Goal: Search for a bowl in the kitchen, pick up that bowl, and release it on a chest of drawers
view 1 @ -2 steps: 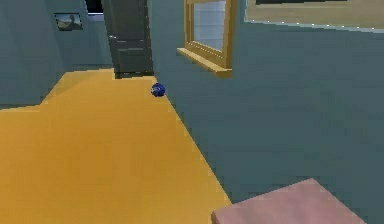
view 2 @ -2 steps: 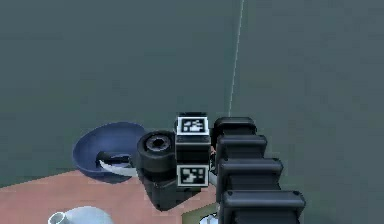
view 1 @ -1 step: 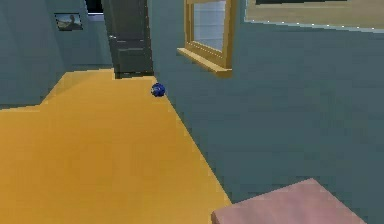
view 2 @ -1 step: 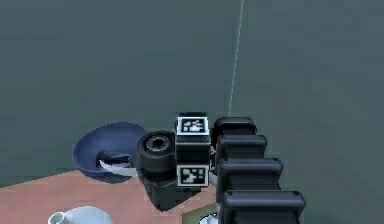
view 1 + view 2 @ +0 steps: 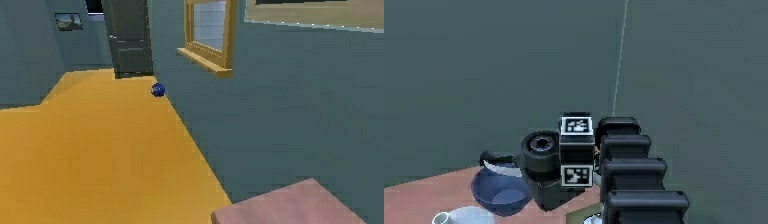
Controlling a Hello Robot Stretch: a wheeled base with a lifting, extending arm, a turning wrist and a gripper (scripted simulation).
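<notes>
Gripper (image 5: 496, 162) fingers reach left from its dark round body at the end of the arm (image 5: 639, 185), beside two white marked squares (image 5: 575, 126). Whether they are spread or pressed together cannot be told, nor whether they hold anything. Right at them, on a pink top (image 5: 424, 192), sits the blue bowl (image 5: 497, 194); it is unclear whether the fingers touch it or hang just above it. Nearer and to the left lies a pale round rim (image 5: 459, 216), its inside hidden. A grey-blue wall (image 5: 484, 70) rises behind. The forward view adds a corner of pink top at near right, an orange floor (image 5: 90, 150), a small blue ball (image 5: 158, 90) far off by the wall, a dark door (image 5: 130, 40), a wood-framed window (image 5: 208, 35) and a small picture (image 5: 68, 20).
</notes>
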